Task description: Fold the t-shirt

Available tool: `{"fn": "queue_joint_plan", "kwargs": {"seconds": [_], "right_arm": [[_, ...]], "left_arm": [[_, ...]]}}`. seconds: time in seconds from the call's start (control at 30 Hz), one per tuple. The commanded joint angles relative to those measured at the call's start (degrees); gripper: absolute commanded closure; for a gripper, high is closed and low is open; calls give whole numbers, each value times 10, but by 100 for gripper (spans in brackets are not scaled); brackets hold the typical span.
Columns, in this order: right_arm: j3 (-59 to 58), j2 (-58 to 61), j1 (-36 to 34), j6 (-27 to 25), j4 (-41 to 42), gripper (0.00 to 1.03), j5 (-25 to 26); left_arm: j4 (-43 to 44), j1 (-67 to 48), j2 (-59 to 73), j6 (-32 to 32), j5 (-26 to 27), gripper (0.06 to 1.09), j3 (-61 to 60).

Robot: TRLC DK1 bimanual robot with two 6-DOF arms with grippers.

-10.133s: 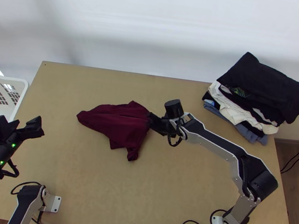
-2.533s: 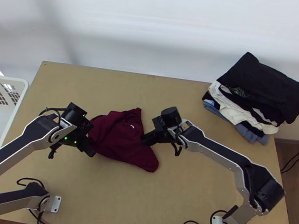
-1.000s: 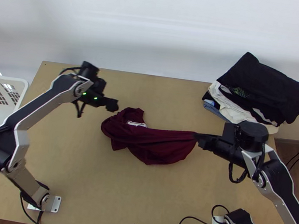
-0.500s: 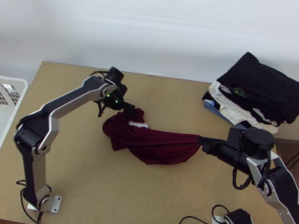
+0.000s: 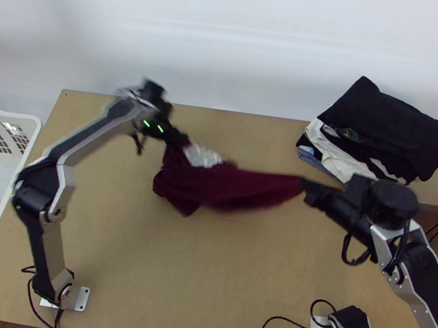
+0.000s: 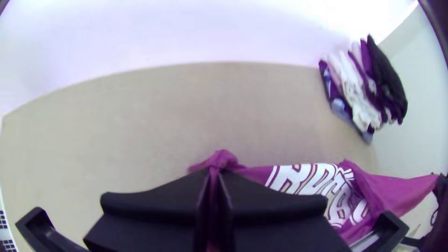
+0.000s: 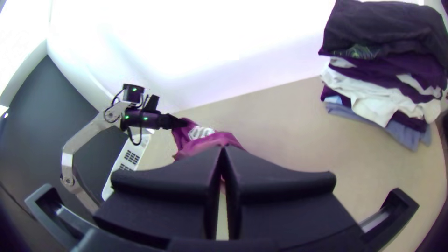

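One maroon t-shirt [image 5: 232,188] with white lettering [image 6: 310,179], strung over the wooden table [image 5: 108,266] between left gripper [image 6: 213,171] and right gripper [image 7: 223,148], both pinched closed on its cloth; probably light, soft, limp, best taken by the shoulders.

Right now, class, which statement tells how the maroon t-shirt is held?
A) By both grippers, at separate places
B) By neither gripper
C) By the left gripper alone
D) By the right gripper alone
A: the t-shirt runs between the left gripper, which pinches one part, and the right gripper, which grips the far end.
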Motion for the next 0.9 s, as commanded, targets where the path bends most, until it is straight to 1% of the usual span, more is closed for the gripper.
{"fn": "queue_joint_plan", "kwargs": {"seconds": [0.0, 0.07, 0.13, 0.2, 0.3, 0.4, 0.63, 0.77, 0.87], "right_arm": [[34, 23, -12, 1, 39, 100, 20], [52, 37, -12, -10, 63, 100, 27], [67, 48, -12, -35, 87, 100, 35], [79, 55, -12, -50, 118, 100, 51], [95, 53, -11, -66, 124, 100, 52], [96, 24, -6, -79, 123, 100, 52], [99, -47, -5, -79, 99, 100, 51], [81, -79, -3, -79, 99, 100, 51], [71, -94, -1, -78, 99, 100, 51]], "left_arm": [[-10, 45, -82, -30, -8, 105, 73], [-10, 64, -115, -37, -12, 105, 94], [-12, 83, -145, -41, -14, 105, 112], [-21, 94, -170, -41, -14, 105, 126], [-48, 109, -204, -41, -14, 105, 138], [-78, 121, -240, -40, -14, 105, 138], [-96, 165, -317, -40, -14, 105, 133], [-95, 173, -333, -40, -14, 105, 177], [-73, 173, -347, -53, -13, 105, 198]]}}
